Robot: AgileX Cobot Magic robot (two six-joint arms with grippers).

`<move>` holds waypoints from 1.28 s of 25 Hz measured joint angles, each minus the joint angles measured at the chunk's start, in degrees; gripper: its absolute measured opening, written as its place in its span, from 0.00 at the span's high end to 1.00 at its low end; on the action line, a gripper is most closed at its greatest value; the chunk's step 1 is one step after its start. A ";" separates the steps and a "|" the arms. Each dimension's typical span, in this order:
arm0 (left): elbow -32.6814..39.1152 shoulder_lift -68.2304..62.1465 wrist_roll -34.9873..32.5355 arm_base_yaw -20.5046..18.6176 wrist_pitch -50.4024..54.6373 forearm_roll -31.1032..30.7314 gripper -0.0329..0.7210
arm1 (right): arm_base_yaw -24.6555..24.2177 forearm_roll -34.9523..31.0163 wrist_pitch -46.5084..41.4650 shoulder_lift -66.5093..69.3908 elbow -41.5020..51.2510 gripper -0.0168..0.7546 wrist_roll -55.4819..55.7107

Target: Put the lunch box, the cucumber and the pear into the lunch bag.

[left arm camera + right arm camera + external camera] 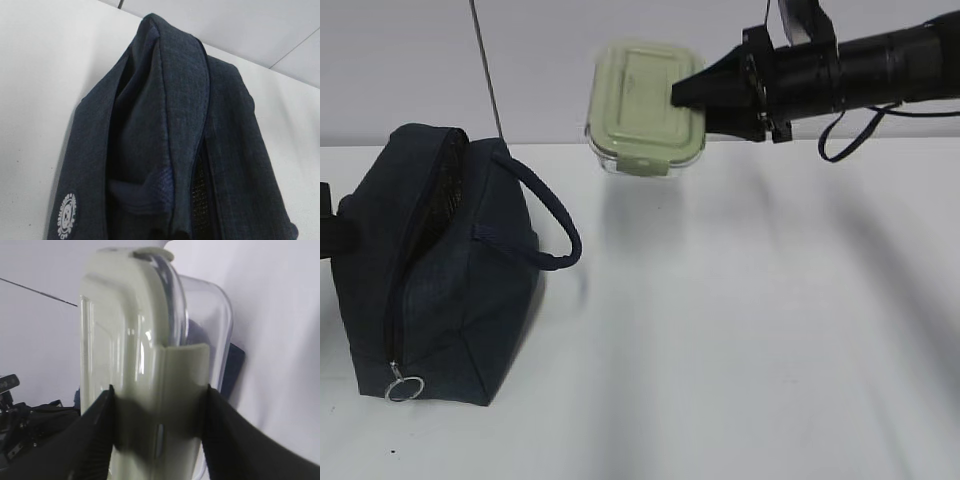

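Got my right gripper point(688, 92) clamped on the lunch box point(642, 100), midair; lunch bag point(440, 270) sits unzipped down-left on the counter point(750, 330).

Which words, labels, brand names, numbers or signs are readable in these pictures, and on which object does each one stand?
No text can be read in any view.
Round white emblem on the side of the lunch bag: it has a ring of lettering, but it is too small and blurred to read.
Lunch box lid: only embossed outlines, with no legible writing.
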State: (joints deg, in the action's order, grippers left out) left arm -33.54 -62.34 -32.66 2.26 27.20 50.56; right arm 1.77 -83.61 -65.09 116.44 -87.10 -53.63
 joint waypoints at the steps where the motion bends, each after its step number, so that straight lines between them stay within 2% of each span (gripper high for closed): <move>1: 0.00 0.00 0.00 0.00 0.00 0.00 0.97 | 0.59 0.00 -0.23 -0.09 -1.20 0.49 0.47; 11: 0.00 0.00 0.00 0.00 0.00 0.00 0.97 | 13.84 -2.34 -0.94 -0.18 -7.23 0.49 1.61; 17: 0.00 0.00 0.00 0.00 -0.17 0.05 0.97 | 21.69 -6.03 7.98 0.58 -7.17 0.49 -1.65; 27: 0.00 0.00 0.00 0.00 -0.61 0.05 0.97 | 23.48 -7.31 15.31 7.60 -7.26 0.49 -2.97; 32: 0.00 0.00 0.00 0.00 -1.04 0.10 0.97 | 23.48 1.81 16.53 8.14 -7.40 0.49 -1.42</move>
State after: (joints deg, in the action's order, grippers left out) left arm -33.54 -62.34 -32.66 2.26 26.16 50.66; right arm 25.24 -81.80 -48.56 124.58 -94.49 -55.05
